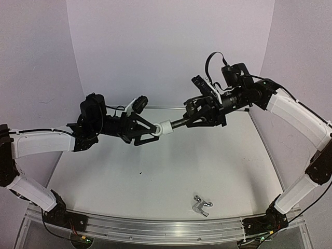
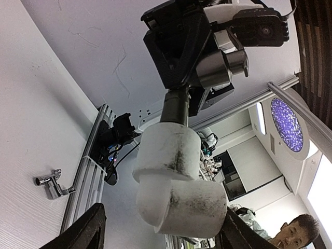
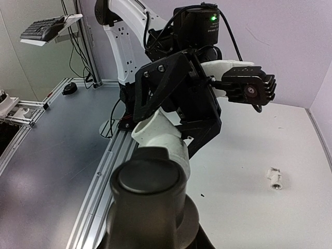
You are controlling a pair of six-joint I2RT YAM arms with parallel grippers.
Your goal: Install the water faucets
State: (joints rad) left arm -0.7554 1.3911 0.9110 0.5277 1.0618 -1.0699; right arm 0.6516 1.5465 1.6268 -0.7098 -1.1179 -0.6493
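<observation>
My right gripper [image 1: 194,118] is shut on the dark grey faucet [image 3: 150,197], held in the air over the table's back. The faucet's stem [image 1: 179,123] runs into a white elbow fitting [image 2: 176,181]. My left gripper [image 1: 153,129] faces it from the left. Its jaws stand on either side of the fitting. In the left wrist view one finger [image 2: 233,233] is at the fitting's edge and the other finger [image 2: 83,231] stands apart from it. The chrome faucet [image 1: 201,205] lies on the table near the front rail, also seen as a small chrome faucet [image 2: 51,184] in the left wrist view.
An aluminium rail [image 1: 155,228] runs along the near edge between the arm bases. White walls close the back and sides. A tiny dark speck [image 1: 140,173] lies on the white tabletop [image 1: 155,176].
</observation>
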